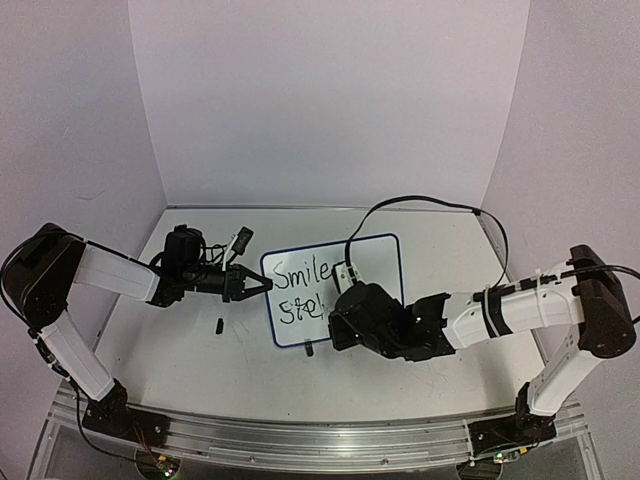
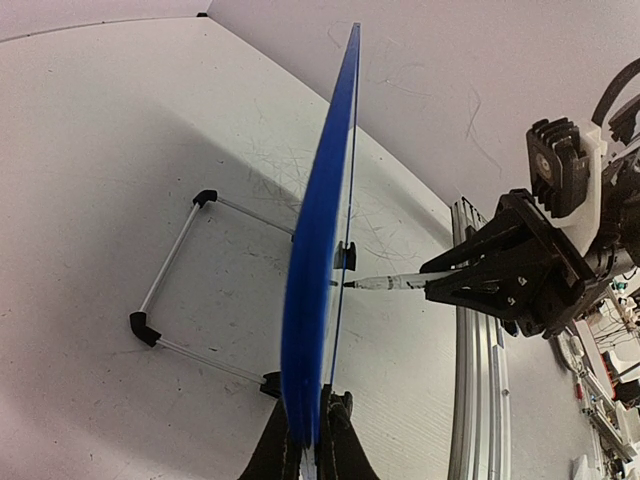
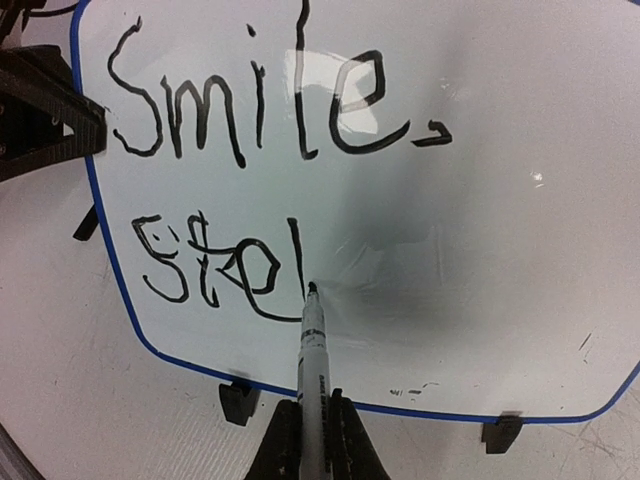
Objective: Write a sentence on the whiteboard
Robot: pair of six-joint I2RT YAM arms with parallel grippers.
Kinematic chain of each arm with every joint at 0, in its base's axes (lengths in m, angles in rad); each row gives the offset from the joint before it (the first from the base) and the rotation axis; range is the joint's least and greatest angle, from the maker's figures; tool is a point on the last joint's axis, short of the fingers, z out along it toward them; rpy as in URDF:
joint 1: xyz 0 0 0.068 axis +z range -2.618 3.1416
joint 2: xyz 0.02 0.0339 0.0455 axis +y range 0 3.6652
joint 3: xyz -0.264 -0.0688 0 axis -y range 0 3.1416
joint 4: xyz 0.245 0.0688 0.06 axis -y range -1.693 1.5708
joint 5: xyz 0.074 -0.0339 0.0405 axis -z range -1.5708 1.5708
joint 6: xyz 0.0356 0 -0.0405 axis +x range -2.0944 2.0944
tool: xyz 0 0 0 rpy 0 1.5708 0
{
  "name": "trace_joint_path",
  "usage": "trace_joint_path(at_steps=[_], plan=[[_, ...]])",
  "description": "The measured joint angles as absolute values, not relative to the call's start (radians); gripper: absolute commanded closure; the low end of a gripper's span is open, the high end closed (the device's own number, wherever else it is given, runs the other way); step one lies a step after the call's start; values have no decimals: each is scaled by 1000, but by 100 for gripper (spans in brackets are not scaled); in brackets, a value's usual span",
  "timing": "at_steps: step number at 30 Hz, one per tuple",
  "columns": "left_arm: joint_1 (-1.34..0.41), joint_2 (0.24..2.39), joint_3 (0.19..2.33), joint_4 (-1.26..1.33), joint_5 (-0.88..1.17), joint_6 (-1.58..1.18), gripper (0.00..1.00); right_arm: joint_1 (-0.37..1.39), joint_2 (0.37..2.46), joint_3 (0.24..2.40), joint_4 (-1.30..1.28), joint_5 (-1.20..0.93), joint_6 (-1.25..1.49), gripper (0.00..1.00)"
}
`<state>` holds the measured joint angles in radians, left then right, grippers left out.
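Note:
The whiteboard (image 1: 370, 262) is propped up on the table, blue-rimmed. In the left wrist view the whiteboard (image 2: 318, 250) shows edge-on. My left gripper (image 1: 262, 285) is shut on its left rim, the fingers pinching the blue edge (image 2: 312, 440). The sentence (image 3: 250, 100) reads "Smile." on the upper line and "Stel" (image 3: 215, 265) below it. My right gripper (image 3: 314, 440) is shut on a white marker (image 3: 314, 350). The marker's black tip touches the board at the foot of the last stroke. From above, the right gripper (image 1: 338, 318) sits low in front of the board.
A wire stand (image 2: 175, 260) props the board from behind. Two black clip feet (image 3: 238, 400) (image 3: 500, 432) sit under its lower rim. A small black cap (image 1: 218, 324) lies on the table to the board's left. An aluminium rail (image 1: 300, 440) runs along the near edge.

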<state>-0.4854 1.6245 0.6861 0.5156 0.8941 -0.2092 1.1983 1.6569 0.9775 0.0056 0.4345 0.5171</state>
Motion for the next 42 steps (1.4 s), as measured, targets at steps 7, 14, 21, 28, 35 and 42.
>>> trace_joint_path(at_steps=[7,14,21,28,35,42], plan=[[-485,1625,686,515,894,-209,100,1179,1657,995,14,432,496,100],[-485,1625,686,515,894,-209,100,1178,1666,1005,27,428,483,100],[-485,1625,686,515,893,-210,100,1179,1667,1005,26,456,504,100],[-485,1625,686,515,893,-210,100,1182,1661,1004,0,493,539,100],[-485,1625,686,515,893,-210,100,1182,1651,990,-23,495,559,100],[-485,1625,686,515,894,-209,100,1190,1650,972,-31,469,559,100]])
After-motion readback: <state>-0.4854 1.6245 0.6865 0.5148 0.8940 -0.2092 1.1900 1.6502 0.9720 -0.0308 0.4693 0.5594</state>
